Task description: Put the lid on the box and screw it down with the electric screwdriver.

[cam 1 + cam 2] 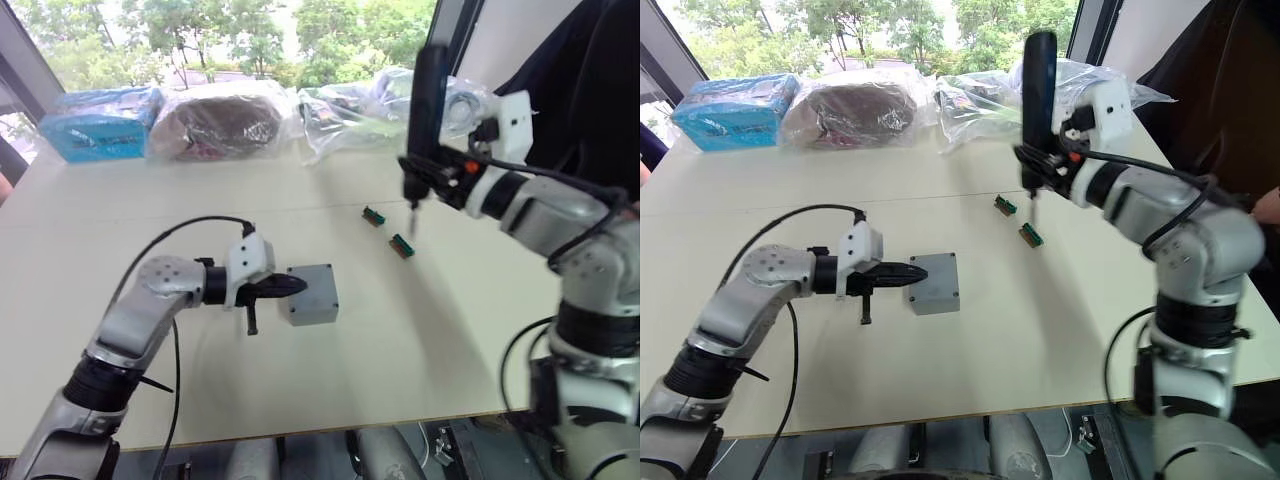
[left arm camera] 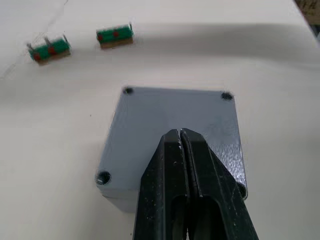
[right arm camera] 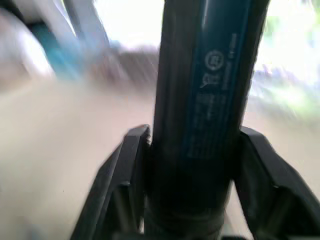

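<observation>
lid (image 2: 172,122) seated on box (image 1: 312,312) mid-table, left gripper (image 2: 181,136) pinched together just above it; right gripper (image 3: 192,170) clamps electric screwdriver (image 1: 428,95) upright above green parts (image 1: 401,245). Lay screwdriver down on the table, let go of it

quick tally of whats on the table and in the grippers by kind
grey box with lid on: 1
electric screwdriver, held upright in the right gripper: 1
small green-and-red pieces: 2
plastic-wrapped bundles along the far edge: 3
total: 7
</observation>
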`<control>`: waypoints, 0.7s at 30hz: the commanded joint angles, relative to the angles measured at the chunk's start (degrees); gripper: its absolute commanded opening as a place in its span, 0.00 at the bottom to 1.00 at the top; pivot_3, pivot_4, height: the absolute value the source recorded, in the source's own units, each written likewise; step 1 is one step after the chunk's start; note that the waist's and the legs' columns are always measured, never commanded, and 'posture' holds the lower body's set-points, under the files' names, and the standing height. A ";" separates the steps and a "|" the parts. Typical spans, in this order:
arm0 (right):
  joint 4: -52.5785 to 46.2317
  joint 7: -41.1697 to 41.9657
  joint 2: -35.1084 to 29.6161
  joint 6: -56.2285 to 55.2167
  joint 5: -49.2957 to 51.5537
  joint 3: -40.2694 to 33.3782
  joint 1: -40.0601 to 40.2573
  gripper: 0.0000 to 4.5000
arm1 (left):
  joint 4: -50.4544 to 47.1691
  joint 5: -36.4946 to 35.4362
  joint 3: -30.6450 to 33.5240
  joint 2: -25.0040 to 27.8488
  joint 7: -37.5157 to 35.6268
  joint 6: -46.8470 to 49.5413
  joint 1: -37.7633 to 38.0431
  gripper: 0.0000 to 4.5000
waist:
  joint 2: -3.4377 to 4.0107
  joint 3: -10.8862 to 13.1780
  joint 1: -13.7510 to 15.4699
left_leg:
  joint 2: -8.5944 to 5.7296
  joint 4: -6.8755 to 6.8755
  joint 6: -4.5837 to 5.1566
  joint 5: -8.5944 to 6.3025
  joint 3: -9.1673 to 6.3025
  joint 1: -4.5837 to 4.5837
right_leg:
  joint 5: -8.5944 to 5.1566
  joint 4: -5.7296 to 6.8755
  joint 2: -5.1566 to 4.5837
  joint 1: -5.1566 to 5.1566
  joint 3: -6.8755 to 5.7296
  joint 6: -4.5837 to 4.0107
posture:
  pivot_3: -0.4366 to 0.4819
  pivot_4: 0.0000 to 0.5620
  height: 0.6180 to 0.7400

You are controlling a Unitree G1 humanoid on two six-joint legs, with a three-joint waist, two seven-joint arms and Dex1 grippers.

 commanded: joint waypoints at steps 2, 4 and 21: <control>5.06 1.50 -3.49 7.55 -1.81 2.77 -4.75 0.42 | -5.79 -4.85 4.05 1.34 -0.09 2.61 -2.35 0.00 | 0.28 0.34 -0.32 | -0.01 0.02 0.00 0.00 0.05 -0.09 | 0.12 0.02 0.02 -0.13 0.03 0.21 | 0.48 0.27 1.00; 8.31 1.64 -4.80 9.42 -3.76 5.35 -6.06 0.42 | -7.02 -5.85 4.78 1.68 0.16 3.47 -2.75 0.00 | 0.35 0.48 -0.44 | 0.00 0.00 0.02 -0.01 0.15 -0.08 | 0.14 0.04 0.05 -0.21 0.11 0.24 | 0.48 0.27 1.00; 37.26 15.49 -6.82 -0.44 -19.51 29.48 -10.55 0.63 | -13.84 -9.74 7.79 4.11 4.88 8.28 -1.20 0.00 | -0.19 0.66 -0.22 | -0.05 0.44 0.04 -0.02 0.10 -0.01 | 0.26 -0.03 0.02 0.16 0.09 0.21 | 0.48 0.27 1.00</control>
